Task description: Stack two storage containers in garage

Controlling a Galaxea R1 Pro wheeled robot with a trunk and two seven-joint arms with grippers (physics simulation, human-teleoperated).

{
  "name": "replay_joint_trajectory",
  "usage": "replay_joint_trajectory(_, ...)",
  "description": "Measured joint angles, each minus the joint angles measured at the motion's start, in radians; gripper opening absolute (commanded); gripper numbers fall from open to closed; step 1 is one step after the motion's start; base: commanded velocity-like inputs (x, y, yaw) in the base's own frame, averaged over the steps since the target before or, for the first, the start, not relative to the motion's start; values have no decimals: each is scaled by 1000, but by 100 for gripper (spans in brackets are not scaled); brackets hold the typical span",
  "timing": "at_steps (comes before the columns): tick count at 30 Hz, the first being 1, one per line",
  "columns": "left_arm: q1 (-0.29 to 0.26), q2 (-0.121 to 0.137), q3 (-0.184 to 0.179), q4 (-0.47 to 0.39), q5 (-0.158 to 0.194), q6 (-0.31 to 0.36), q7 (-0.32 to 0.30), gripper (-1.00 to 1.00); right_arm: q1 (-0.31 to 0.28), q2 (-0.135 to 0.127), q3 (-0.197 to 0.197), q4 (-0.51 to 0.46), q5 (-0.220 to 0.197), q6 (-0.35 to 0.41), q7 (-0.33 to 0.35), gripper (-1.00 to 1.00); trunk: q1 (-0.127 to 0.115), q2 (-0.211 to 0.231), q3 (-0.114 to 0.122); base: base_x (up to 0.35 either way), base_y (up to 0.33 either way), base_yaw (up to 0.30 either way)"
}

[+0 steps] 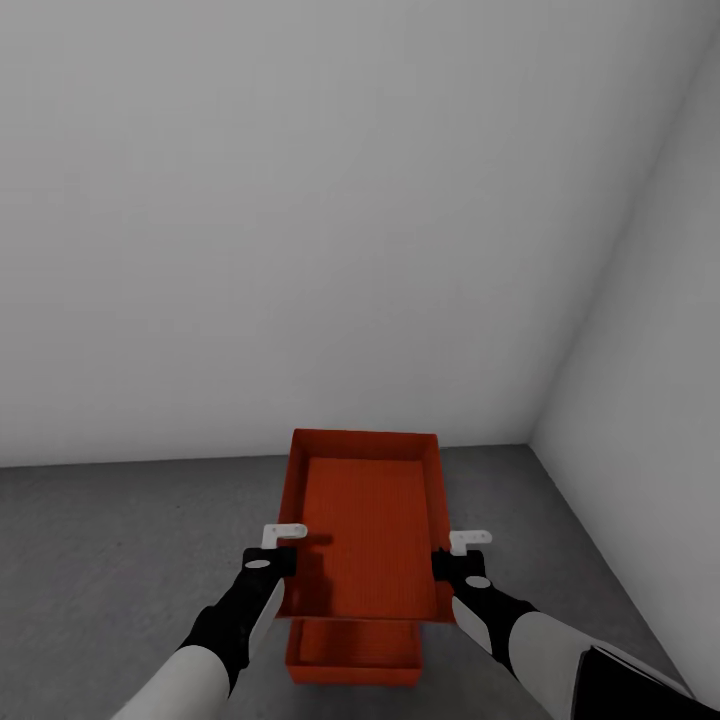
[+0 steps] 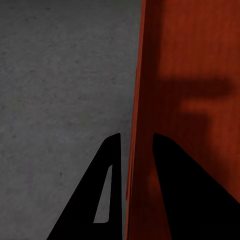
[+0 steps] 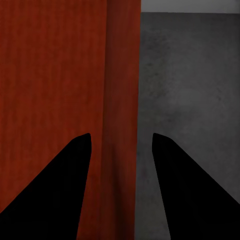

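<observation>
Upper storage container sits over the lower storage container, whose near end shows beneath and closer to the robot; only the lower one lies on the garage floor near the corner where the back wall meets the right wall. Left gripper straddles the upper container's left wall, right gripper its right wall.

Even diffuse light, soft renders, wrist views dim, jaws black silhouettes, faint shadows
</observation>
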Motion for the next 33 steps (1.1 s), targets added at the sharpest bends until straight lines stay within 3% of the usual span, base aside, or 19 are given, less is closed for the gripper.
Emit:
replay_joint_trajectory(14,0,0,0,0,0,0,0,-100,0,0,0,0,0,0,0,-100,54,-98,-44,0,0,0)
replay_joint_trajectory(33,0,0,-1,-1,-1,0,0,-100,-1,0,-2,-1,1,0,0,-100,54,-98,-50,0,0,0)
